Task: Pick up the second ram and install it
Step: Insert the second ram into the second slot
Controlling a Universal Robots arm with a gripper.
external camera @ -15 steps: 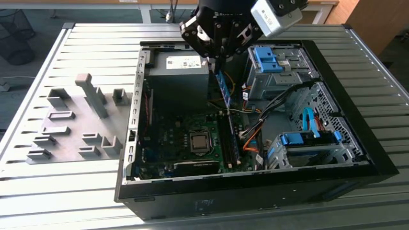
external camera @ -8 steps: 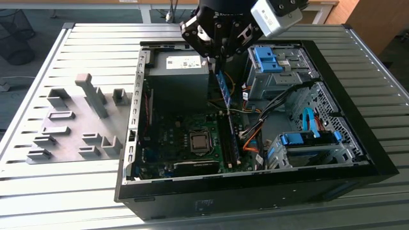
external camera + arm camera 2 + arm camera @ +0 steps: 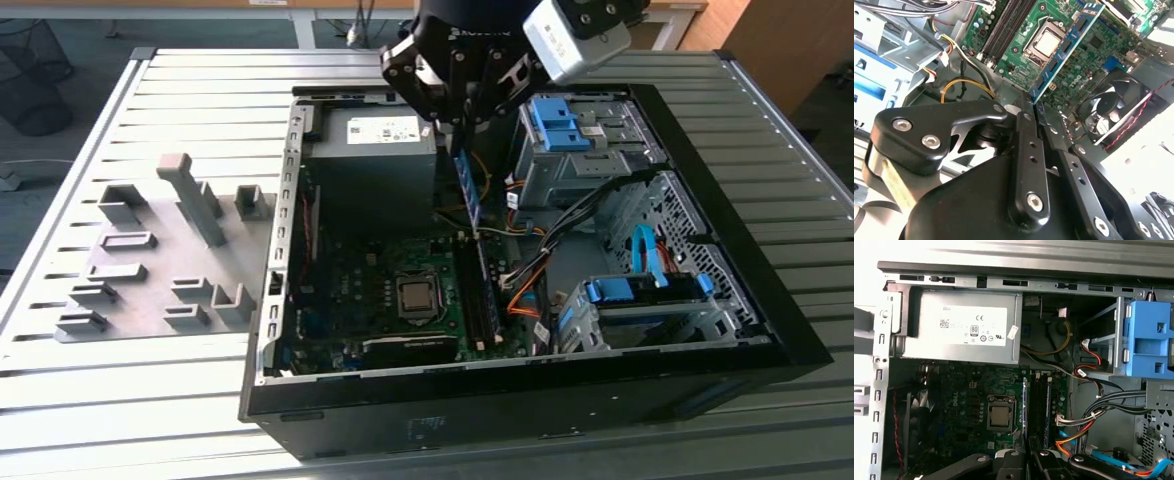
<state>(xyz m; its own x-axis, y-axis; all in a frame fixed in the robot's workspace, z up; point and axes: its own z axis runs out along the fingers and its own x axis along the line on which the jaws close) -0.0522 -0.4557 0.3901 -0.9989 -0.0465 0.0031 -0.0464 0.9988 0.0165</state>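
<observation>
Your gripper (image 3: pixel 1032 107) is clamped on the second ram (image 3: pixel 1066 47), holding it edge-down over the open computer case (image 3: pixel 747 300). In the second wrist view the stick hangs above the motherboard (image 3: pixel 1019 52), crossing beside the processor socket (image 3: pixel 1045 42). Beyond it in the exterior view you see the power supply (image 3: pixel 371 150), and off to the exterior view's left, the grey holder blocks (image 3: pixel 187 200).

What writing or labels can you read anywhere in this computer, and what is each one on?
White label on the power supply: print too small to read reliably.
Motherboard: white lettering, blurred.
The second ram held in the pincer: no readable print.
</observation>
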